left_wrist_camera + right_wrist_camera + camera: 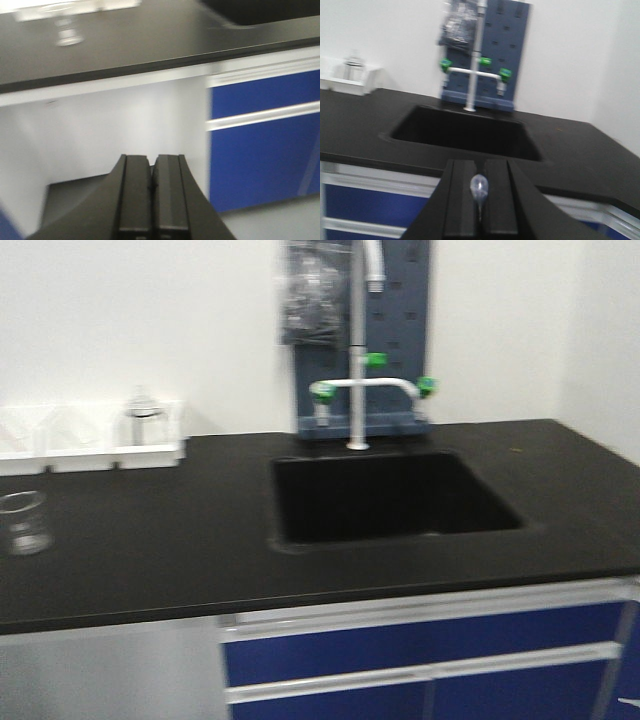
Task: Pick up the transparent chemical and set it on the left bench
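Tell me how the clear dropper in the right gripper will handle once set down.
The clear dropper looks thin plastic, so probably very light and bendy. Its rounded bulb between the fingers of the right gripper likely squashes under pressure. Slim and round, it may roll on the flat black bench.

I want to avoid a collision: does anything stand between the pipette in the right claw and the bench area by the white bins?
The transparent chemical is in the right claw. Toward the white bins on the left bench lie the open sink and its tap; a glass beaker stands before the bins.
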Robot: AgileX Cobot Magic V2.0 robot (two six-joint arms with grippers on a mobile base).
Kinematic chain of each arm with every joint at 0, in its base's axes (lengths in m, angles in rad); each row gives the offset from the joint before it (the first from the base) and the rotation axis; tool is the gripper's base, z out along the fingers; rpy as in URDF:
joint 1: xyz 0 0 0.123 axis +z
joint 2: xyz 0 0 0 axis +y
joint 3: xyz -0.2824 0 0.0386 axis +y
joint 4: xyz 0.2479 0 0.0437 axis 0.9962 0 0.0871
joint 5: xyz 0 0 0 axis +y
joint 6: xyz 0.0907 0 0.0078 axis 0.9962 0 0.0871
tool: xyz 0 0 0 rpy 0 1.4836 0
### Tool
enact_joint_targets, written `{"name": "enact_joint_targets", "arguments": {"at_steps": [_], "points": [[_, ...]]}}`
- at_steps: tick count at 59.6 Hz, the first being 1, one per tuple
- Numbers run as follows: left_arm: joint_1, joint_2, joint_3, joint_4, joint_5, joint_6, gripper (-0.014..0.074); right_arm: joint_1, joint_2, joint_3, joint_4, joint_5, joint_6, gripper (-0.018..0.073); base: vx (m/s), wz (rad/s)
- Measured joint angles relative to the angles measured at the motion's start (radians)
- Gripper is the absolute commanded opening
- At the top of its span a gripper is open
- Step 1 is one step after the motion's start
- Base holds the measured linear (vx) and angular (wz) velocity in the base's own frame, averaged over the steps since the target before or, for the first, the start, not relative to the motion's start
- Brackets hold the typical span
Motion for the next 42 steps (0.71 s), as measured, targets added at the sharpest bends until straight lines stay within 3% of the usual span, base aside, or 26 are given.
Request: {"name": "enact_joint_targets", "arguments": {"at_steps": [24,42], "points": [[0.000,0.000,0.000,0.000,0.000,0.000,-0.0003,0.000,0.000,0.000,-0.001,0.000,0.000,-0.0008,0.10,0.89],[0.000,0.000,0.000,0.000,0.000,0.000,-0.0003,0.000,0.000,0.000,-0.001,0.000,0.000,-0.0008,0.17,0.50]]}}
